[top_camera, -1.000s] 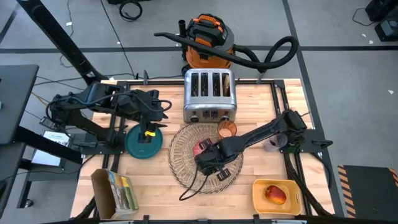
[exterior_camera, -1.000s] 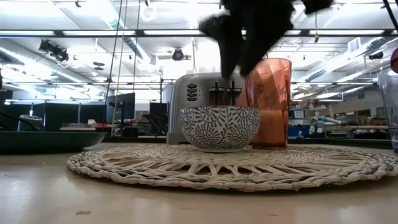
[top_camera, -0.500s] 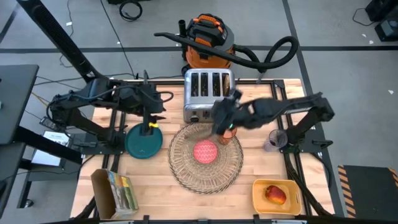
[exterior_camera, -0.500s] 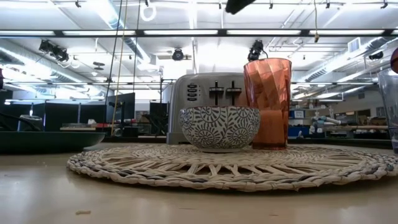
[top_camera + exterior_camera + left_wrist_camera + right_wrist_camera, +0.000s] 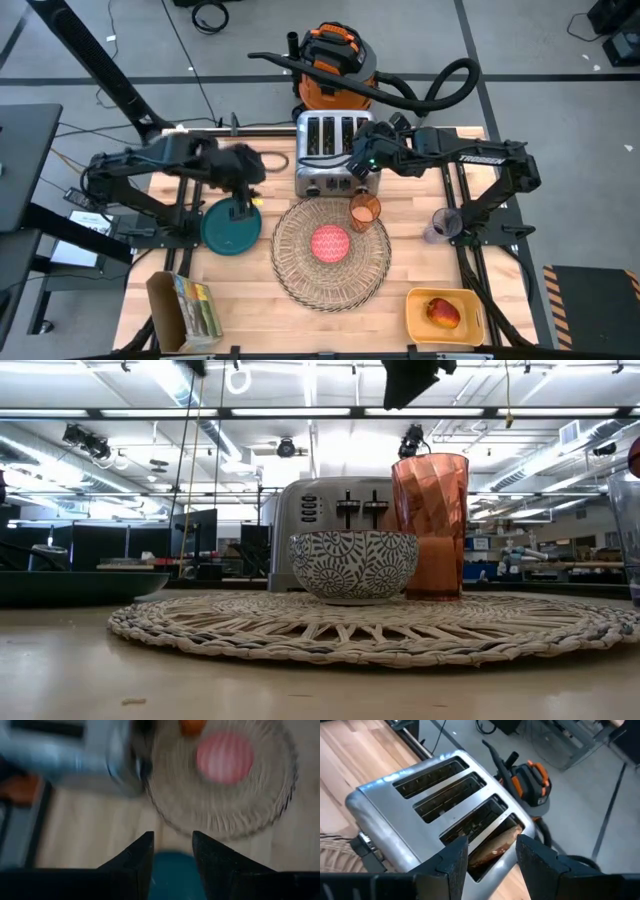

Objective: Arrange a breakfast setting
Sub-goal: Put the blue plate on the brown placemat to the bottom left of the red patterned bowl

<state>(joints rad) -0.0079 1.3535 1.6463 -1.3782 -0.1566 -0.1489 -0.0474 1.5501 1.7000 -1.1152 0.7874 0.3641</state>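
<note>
The pink-red bowl (image 5: 331, 243), blue-patterned outside (image 5: 353, 565), and the orange cup (image 5: 364, 210) stand on the woven placemat (image 5: 300, 270). The teal plate (image 5: 225, 232) lies on the table left of the mat. The toast slice (image 5: 496, 845) stands in the toaster's rightmost slot. The apple (image 5: 443, 312) lies in the yellow tray. My left gripper (image 5: 172, 845) is open over the plate's far rim (image 5: 172, 877). My right gripper (image 5: 492, 852) is open above the toaster's right end, over the toast. The blue spoon is out of view.
The chrome toaster (image 5: 338, 150) stands at the table's far middle. A clear cup (image 5: 437, 225) stands right of the mat, by the right arm's base. An open box (image 5: 185, 305) sits at the near left. An orange vacuum (image 5: 335, 55) stands beyond the far edge.
My right gripper has risen from the bowl on the placemat and swung toward the far edge to the toaster's right end. The bowl stays where it was on the mat. My left arm has shifted a little over the teal plate.
</note>
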